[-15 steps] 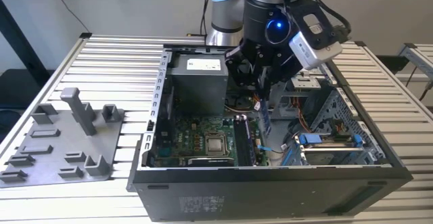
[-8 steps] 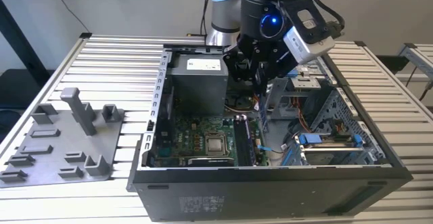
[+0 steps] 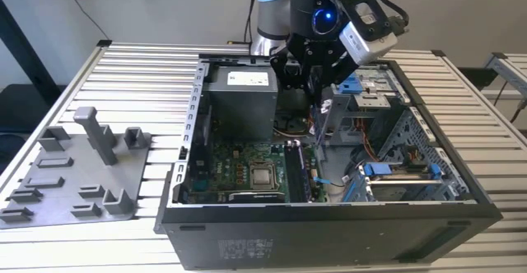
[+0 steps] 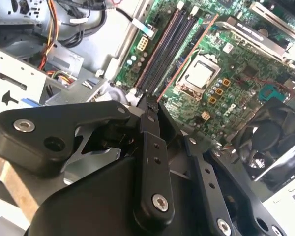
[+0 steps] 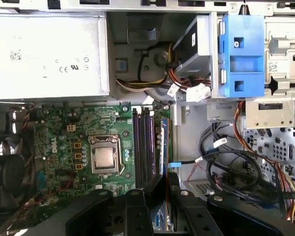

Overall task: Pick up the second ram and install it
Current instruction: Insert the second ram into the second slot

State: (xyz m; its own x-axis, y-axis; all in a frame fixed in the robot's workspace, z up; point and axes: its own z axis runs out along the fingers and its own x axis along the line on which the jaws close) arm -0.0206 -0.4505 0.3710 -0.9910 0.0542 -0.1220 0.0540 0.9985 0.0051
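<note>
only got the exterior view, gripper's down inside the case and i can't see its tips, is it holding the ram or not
Observer: Yes. In the first wrist view the gripper is shut on the second ram, which is seen edge-on.
Operator: where is it relative to the slots
Observer: It runs parallel to the memory slots, on the side of the bank away from the processor. I cannot tell whether it is seated.
</note>
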